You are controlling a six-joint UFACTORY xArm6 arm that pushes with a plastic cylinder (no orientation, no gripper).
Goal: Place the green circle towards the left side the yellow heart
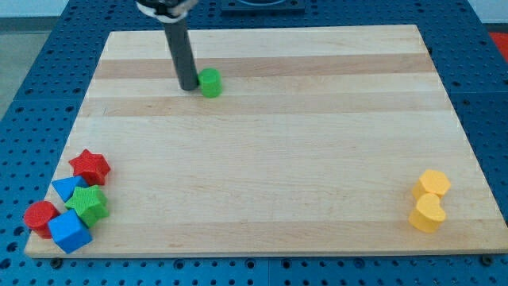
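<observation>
The green circle (pixel 210 82) lies near the view's top, left of centre, on the wooden board (pixel 270 151). My tip (pixel 189 86) stands just left of it, touching or almost touching its left side. The yellow heart (pixel 428 214) lies at the view's bottom right, far from the green circle, with a yellow block (pixel 433 184), its shape unclear, right above it.
A cluster sits at the view's bottom left: a red star (pixel 90 166), a blue triangle (pixel 67 188), a green star (pixel 87 203), a red round block (pixel 39 215) and a blue cube (pixel 69 230).
</observation>
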